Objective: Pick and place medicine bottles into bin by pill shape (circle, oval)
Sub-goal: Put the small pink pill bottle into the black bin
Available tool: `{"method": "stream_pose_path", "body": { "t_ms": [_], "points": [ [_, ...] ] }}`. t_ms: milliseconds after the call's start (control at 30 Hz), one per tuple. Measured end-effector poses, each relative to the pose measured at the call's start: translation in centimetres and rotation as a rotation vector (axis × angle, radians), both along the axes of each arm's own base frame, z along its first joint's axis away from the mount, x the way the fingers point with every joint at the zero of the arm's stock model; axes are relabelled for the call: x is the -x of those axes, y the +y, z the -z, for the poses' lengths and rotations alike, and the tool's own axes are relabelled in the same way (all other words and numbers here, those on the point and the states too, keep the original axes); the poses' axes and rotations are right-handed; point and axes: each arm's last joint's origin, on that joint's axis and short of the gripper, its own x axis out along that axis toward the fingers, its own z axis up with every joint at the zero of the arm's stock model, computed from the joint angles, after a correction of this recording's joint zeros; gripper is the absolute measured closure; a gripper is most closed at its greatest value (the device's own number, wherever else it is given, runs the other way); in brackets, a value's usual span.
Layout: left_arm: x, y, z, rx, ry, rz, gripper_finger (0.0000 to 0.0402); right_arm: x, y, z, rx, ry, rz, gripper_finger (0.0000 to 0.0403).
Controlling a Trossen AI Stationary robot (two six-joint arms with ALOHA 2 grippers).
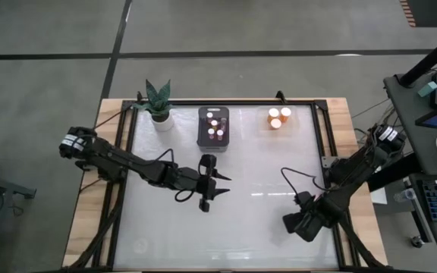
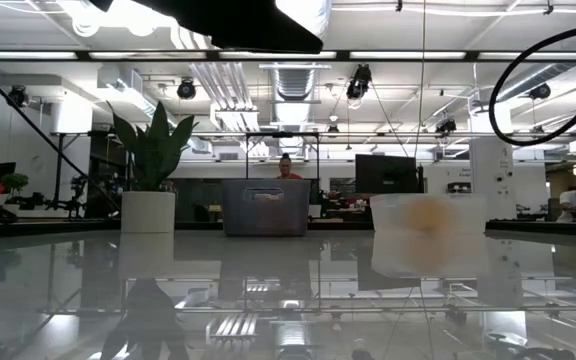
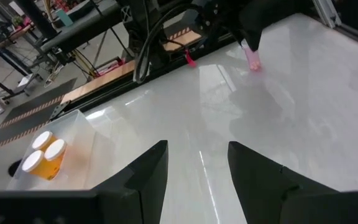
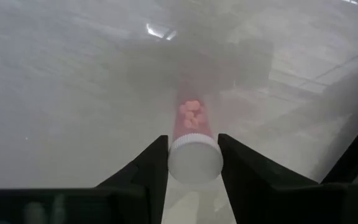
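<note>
My right gripper (image 4: 193, 149) is near the table's front right (image 1: 298, 224). It points down and is shut on a small clear bottle (image 4: 192, 134) with pink pills and a white cap. It also shows far off in the left wrist view (image 3: 252, 59). My left gripper (image 3: 197, 152) is open and empty over the table's middle (image 1: 223, 186), pointing toward the table's right. A dark bin (image 1: 213, 126) at the far middle holds several small bottles. A clear bin (image 1: 279, 119) at the far right holds orange bottles with white caps (image 3: 45, 155). My right gripper pinches the small bottle at its white cap (image 4: 194, 160) between its two fingers, one on each side. The fingers come from above, pointing down. The bottle stands upright below them, cap up and bottom toward the table; I cannot tell whether the bottom touches it.
A white pot with a green plant (image 1: 159, 106) stands at the far left, beside the dark bin. In the low view the dark bin (image 2: 268, 207), the clear bin (image 2: 428, 228) and the pot (image 2: 148, 212) stand along the far edge. A black frame edges the glossy white table (image 1: 264, 189).
</note>
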Motion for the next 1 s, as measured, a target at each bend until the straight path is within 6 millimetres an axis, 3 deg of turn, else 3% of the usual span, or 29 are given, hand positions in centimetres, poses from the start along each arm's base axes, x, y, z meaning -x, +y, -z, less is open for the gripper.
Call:
{"method": "stream_pose_path", "body": {
  "t_ms": [200,400,800,1000],
  "points": [
    [1.8,0.5,-1.1,0.004,-0.010,-0.004,0.0249,-0.4,-0.2,-1.6,-0.035,-0.027,0.016,0.0277],
    [4.0,1.2,-1.2,0.014,-0.029,-0.034,0.0249,-2.3,-0.3,-4.0,-0.033,-0.046,0.012,0.0277],
    [8.0,2.4,-2.0,0.053,-0.102,-0.072,0.0249,-9.2,-1.0,-7.3,0.024,-0.051,-0.117,0.0277],
    [9.9,3.0,-2.4,0.090,-0.157,-0.092,0.0249,-12.8,-2.3,-8.5,0.040,-0.071,-0.221,0.0277]
  ]
}}
